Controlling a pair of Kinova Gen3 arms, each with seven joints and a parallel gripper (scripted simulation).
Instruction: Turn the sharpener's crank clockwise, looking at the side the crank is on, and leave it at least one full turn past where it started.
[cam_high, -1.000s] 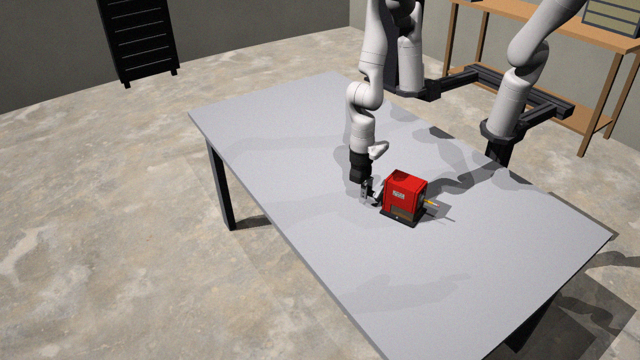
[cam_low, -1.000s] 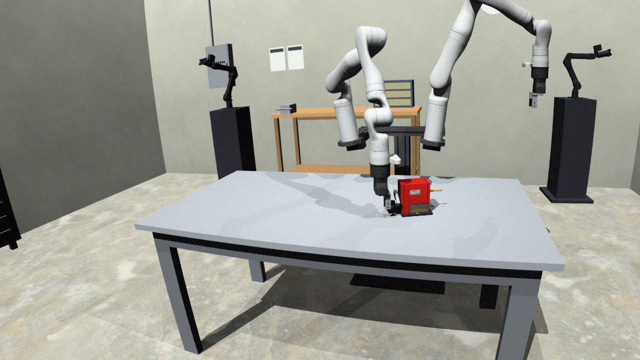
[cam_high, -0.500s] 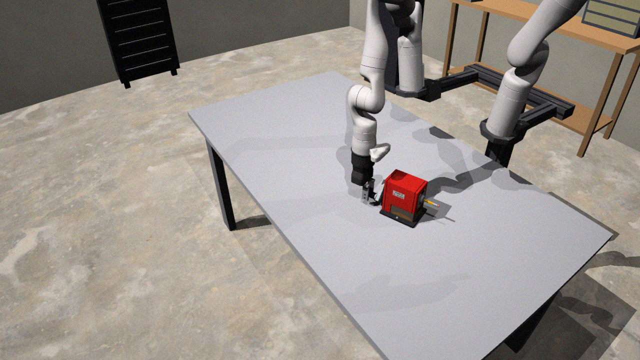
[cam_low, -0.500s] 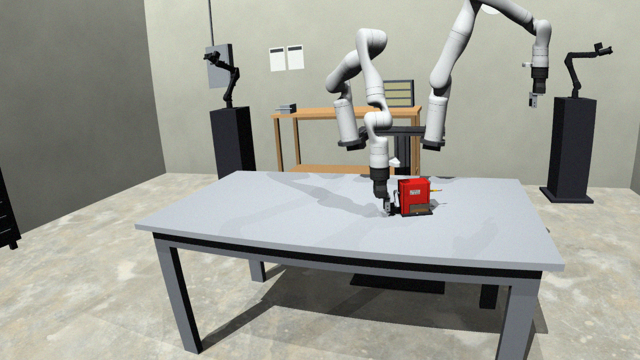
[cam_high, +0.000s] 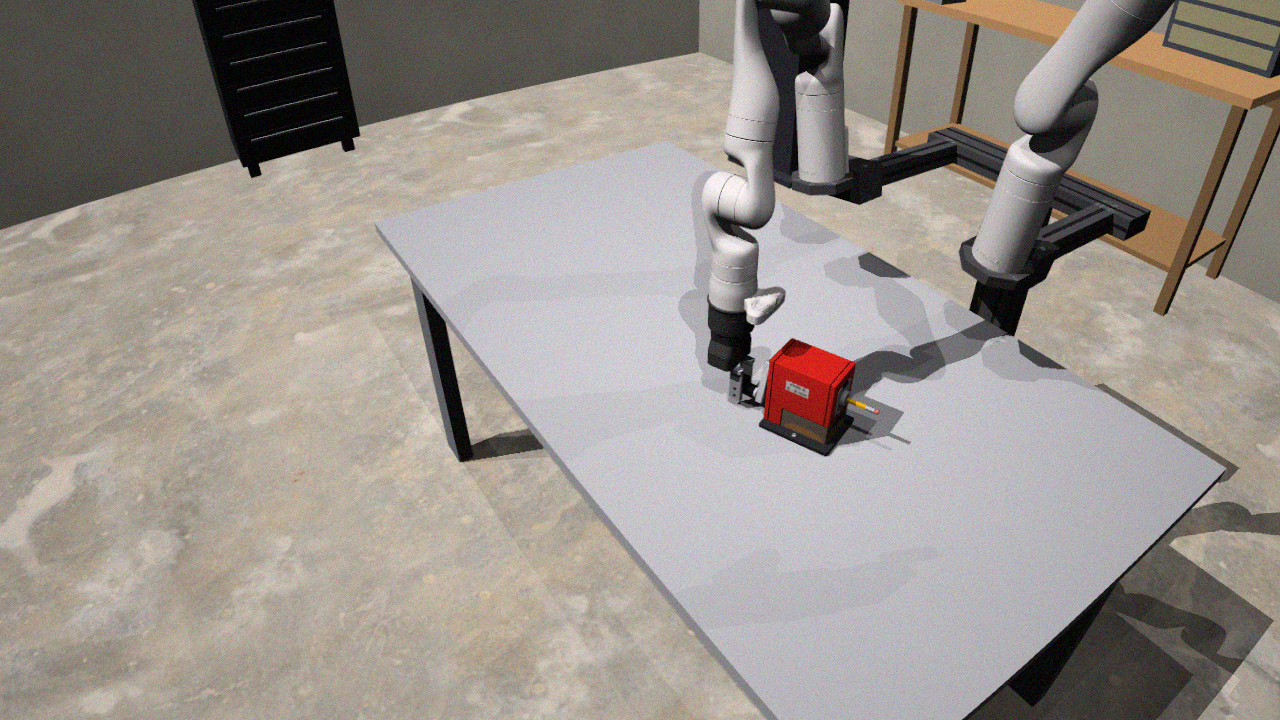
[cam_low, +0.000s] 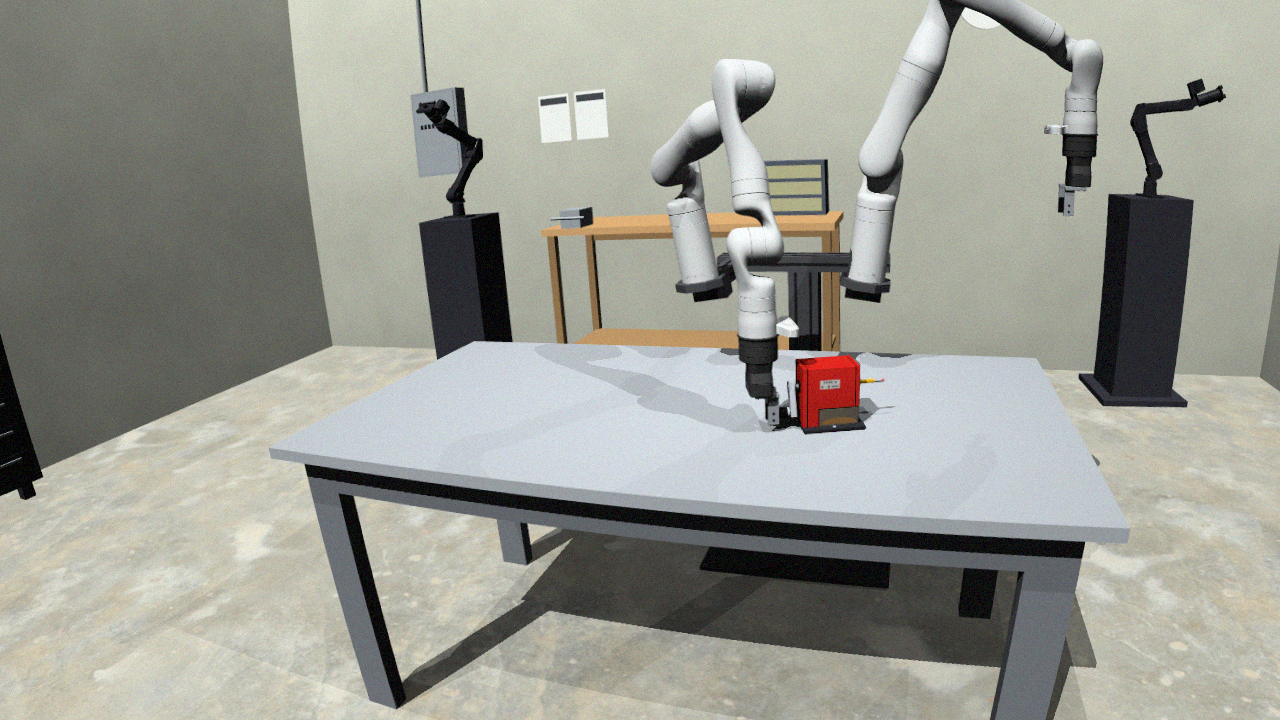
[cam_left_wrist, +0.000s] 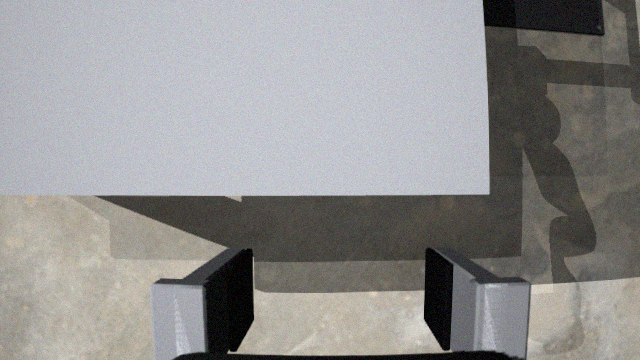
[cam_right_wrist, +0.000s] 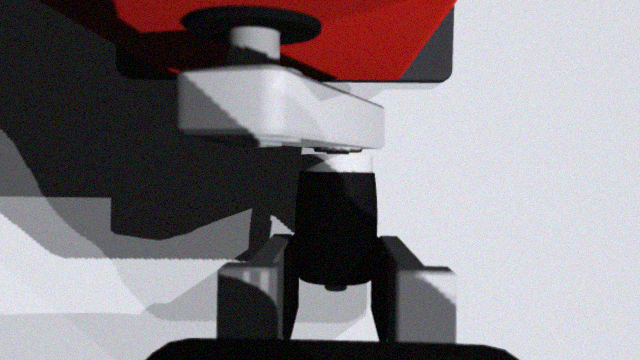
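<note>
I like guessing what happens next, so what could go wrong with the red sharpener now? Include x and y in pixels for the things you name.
The right pincer (cam_high: 747, 390) (cam_low: 776, 413) (cam_right_wrist: 335, 271) is shut on the black knob (cam_right_wrist: 336, 225), low beside the sharpener (cam_high: 810, 380) (cam_low: 828, 389) (cam_right_wrist: 370, 35), so it might scrape the table (cam_high: 626, 268) (cam_low: 537, 429) (cam_right_wrist: 540, 200). The knob could slip out as the crank (cam_right_wrist: 300, 107) turns. A hard pull might also slide or tip the sharpener, since no pincer holds its body.

The red sharpener (cam_high: 810, 380) (cam_low: 827, 394) (cam_right_wrist: 380, 35) stands upright roughly midway between the tabletop's long edges; its pale crank (cam_high: 760, 380) (cam_low: 792, 399) (cam_right_wrist: 285, 107) seemingly points down.
</note>
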